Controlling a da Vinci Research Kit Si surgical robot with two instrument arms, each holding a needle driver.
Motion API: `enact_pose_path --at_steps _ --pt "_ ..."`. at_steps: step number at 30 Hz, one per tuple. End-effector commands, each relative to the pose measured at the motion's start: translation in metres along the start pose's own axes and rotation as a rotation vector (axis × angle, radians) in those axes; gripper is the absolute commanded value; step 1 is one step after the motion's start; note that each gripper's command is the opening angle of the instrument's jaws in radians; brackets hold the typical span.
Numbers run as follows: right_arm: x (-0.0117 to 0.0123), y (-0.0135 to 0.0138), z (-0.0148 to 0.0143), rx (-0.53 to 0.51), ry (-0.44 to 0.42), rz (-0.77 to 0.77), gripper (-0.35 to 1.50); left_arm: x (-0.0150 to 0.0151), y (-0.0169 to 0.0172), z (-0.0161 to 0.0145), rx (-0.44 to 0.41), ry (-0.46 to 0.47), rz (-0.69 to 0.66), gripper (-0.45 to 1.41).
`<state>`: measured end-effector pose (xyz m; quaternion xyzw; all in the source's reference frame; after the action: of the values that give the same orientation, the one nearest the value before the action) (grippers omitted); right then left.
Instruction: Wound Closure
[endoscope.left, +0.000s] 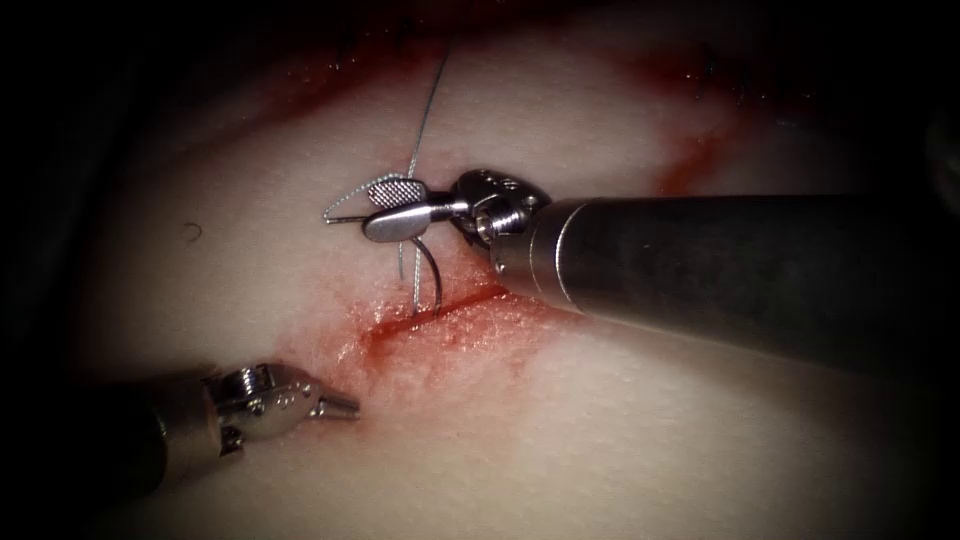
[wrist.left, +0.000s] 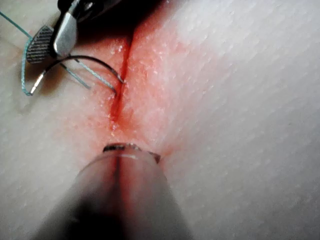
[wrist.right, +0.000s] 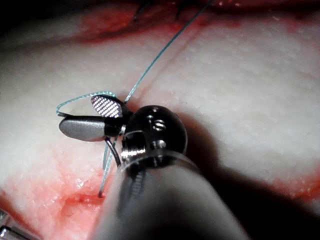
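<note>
Needle (endoscope.left: 432, 272) in tissue (endoscope.left: 620, 420) — tip at the cut (endoscope.left: 440, 312)
Right gripper (endoscope.left: 385, 207) stood open around the needle (thread (endoscope.left: 428, 100) trailing); left gripper (endoscope.left: 340, 406) closed, empty.

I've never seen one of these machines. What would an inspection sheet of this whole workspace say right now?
Surface: tissue, pale, with a cut and red fluid around it.
Job's things: needle, its tip in the tissue at the cut; thread trailing away from it.
Clutter: a small dark curved bit on the tissue at the left.
Grippers: right gripper open, jaws around the needle's upper part; left gripper shut, holding nothing, on the near side of the cut.
Cables: nothing seen.
Surroundings: dark.
</note>
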<state>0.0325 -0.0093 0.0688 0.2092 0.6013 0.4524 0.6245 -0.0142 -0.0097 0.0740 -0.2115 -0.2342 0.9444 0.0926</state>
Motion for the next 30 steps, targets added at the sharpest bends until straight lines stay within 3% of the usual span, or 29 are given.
enact_pose_path --at_steps 1,4,6,10,15,19,24,26,30 --pt "-0.0004 0.0002 0.0 -0.031 -0.003 -0.162 0.88 0.0002 0.0001 0.001 0.0 0.0 0.001 0.02" --pt "0.0002 -0.0001 -0.0007 -0.073 -0.068 -0.318 0.79 0.0001 0.0001 0.0011 0.0 0.0 0.001 0.02" --pt "0.0006 -0.0005 -0.001 -0.093 -0.158 -0.416 0.78 0.0001 0.0002 0.0011 -0.002 0.001 0.001 0.0" --pt "0.0014 -0.0023 -0.0012 -0.121 -0.352 -0.514 1.01 0.0001 0.0002 0.0011 -0.002 -0.002 -0.005 0.0" --pt "0.0007 -0.0052 -0.0003 -0.152 -0.411 -0.504 0.64 0.0001 0.0002 0.0012 -0.005 -0.004 -0.004 0.0" --pt "0.0012 -0.0074 -0.0002 -0.199 -0.456 -0.554 0.62 0.0 0.0003 0.0012 -0.005 -0.004 -0.01 0.0" --pt "0.0048 -0.0116 -0.0016 -0.255 -0.471 -0.653 0.59 -0.0002 0.0003 0.001 -0.007 -0.004 -0.008 0.0" --pt "0.0068 -0.0137 -0.0026 -0.257 -0.443 -0.72 0.69 -0.0002 0.0003 0.001 -0.007 -0.004 -0.008 0.0" --pt "0.0075 -0.0161 -0.0036 -0.271 -0.433 -0.821 1.04 -0.0002 0.0003 0.001 -0.007 -0.004 -0.008 0.0"
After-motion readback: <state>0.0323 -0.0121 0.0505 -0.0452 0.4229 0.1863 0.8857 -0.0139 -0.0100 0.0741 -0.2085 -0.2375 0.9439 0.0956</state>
